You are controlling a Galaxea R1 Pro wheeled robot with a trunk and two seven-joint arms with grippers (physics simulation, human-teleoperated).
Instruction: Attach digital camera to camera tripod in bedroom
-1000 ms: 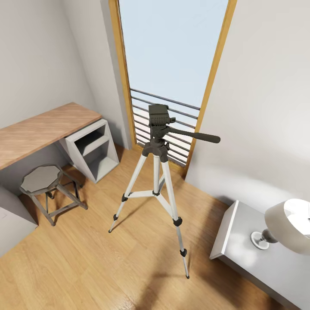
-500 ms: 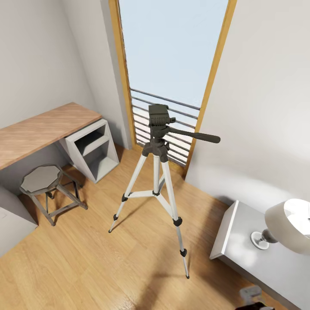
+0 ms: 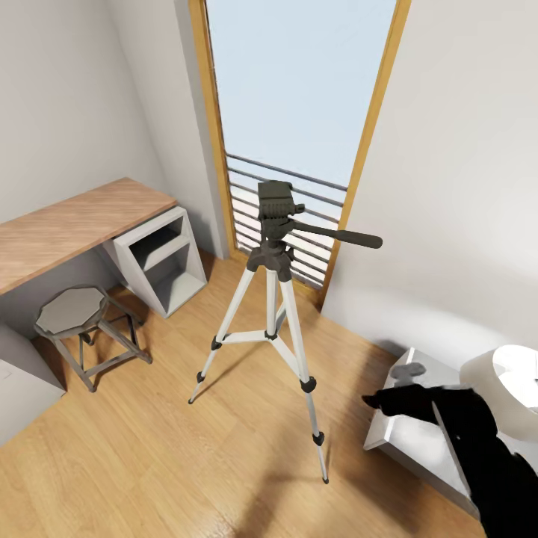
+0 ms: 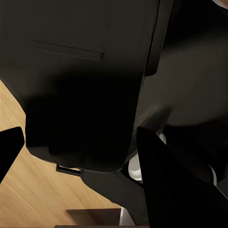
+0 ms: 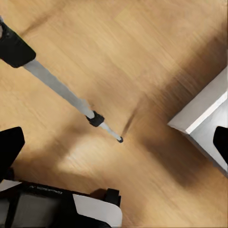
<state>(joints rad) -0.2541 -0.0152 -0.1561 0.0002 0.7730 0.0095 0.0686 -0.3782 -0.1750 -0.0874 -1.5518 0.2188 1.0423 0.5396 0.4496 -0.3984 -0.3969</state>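
The camera tripod [image 3: 273, 299] stands on the light wood floor in front of the tall window, silver legs spread, with nothing on top of its black head [image 3: 274, 200]; its pan handle points right. One tripod leg and its foot [image 5: 102, 121] cross the right wrist view. My right gripper [image 3: 390, 385] is raised at the lower right, right of the tripod's near leg and over the edge of the bedside table; it is open and empty [image 5: 114, 142]. In the left wrist view my left gripper [image 4: 80, 152] holds the dark digital camera between its fingers. The digital camera is out of the head view.
A wood-topped desk [image 3: 67, 224] with a grey shelf unit and a short grey stool [image 3: 75, 312] stand at the left. A grey bedside table [image 3: 403, 418] with a lamp [image 3: 501, 392] is at the right. The window railing is behind the tripod.
My right arm has come up into the head view from the bottom right edge, and its gripper now reaches the bedside table's near corner. The tripod has not moved.
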